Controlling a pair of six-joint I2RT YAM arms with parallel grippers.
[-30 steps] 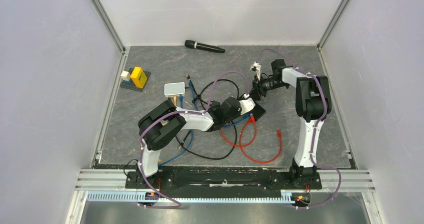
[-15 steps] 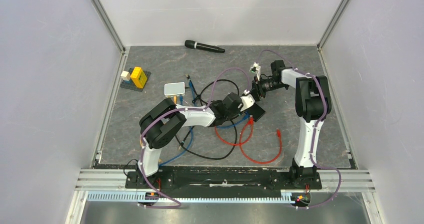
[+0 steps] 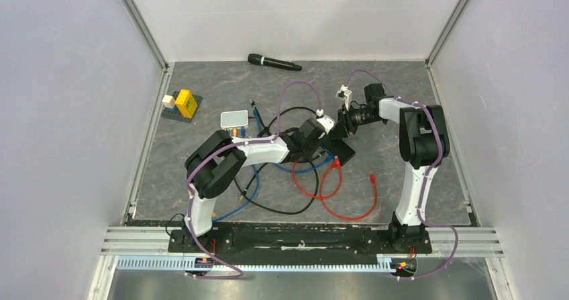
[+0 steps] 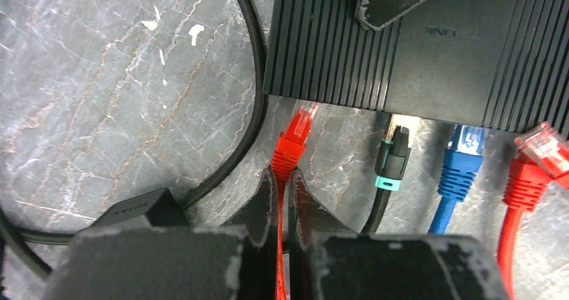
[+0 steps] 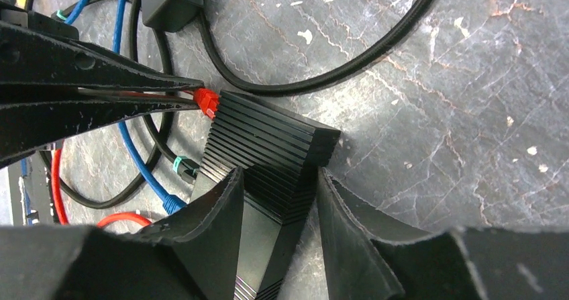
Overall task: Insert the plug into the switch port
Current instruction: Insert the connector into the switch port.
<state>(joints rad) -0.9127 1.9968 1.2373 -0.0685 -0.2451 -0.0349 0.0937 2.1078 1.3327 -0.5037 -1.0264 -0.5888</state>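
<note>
Pinching the red cable (image 4: 279, 223) just behind its plug (image 4: 295, 133) with the left gripper (image 4: 282, 179), jaws pressed together. Aimed lengthwise at 12 o'clock, tip just short of the black switch box (image 4: 429, 52) port edge. Clamping that box across its width: right gripper (image 5: 280, 174). Toward 3 o'clock along the edge: black plug (image 4: 396, 154), blue plug (image 4: 461, 162), second red plug (image 4: 533, 169); seating unclear.

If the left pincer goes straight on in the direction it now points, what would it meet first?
The left pincer is shut just behind a red plug, which leads. The plug would first meet the port edge of the black switch. Whether it lines up with a free port is unclear.
</note>
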